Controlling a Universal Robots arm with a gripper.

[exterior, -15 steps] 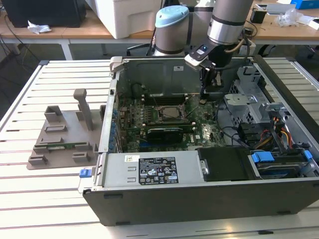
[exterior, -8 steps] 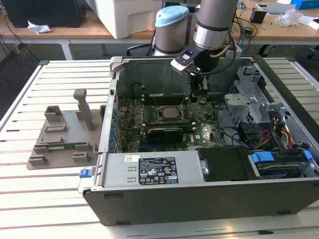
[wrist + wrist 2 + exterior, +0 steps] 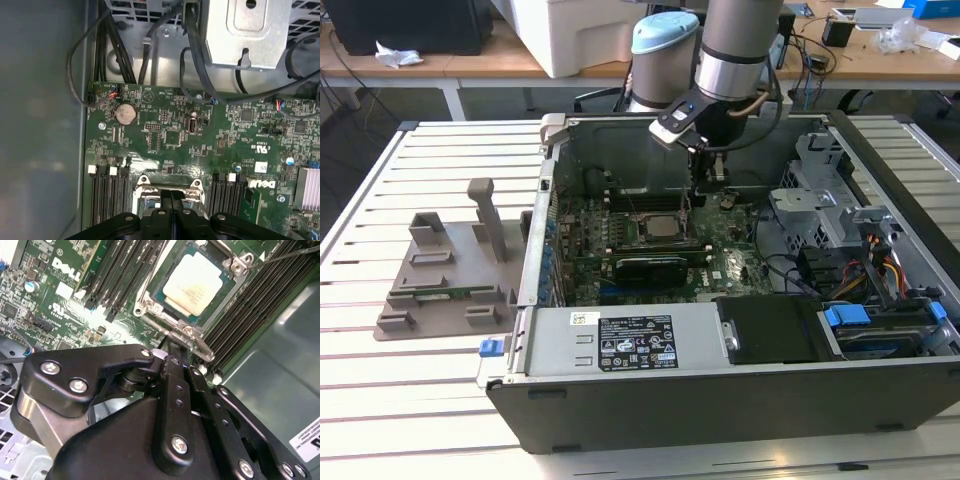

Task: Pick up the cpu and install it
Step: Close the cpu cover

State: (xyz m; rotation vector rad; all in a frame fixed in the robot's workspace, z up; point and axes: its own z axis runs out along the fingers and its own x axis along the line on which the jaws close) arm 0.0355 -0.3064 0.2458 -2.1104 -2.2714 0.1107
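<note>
One cpu (image 3: 192,282) sits in one socket (image 3: 146,305). The single end effector (image 3: 172,346), pressed together, hangs just beside the socket's rim. One grey tray (image 3: 445,285) lies on the worktop (image 3: 380,400).

cpu (image 3: 192,282) with pale satin metal top, hand (image 3: 172,347) glossy black with bright steel screws, motherboard (image 3: 170,135) glossy green, tray (image 3: 450,312) matt grey plastic, slatted surface (image 3: 380,400) smooth pale metal, case (image 3: 720,400) dark matt metal

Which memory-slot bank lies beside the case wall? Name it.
The bank flanking the grey case wall; the other bank lies across the socket, by the finned heatsink.
</note>
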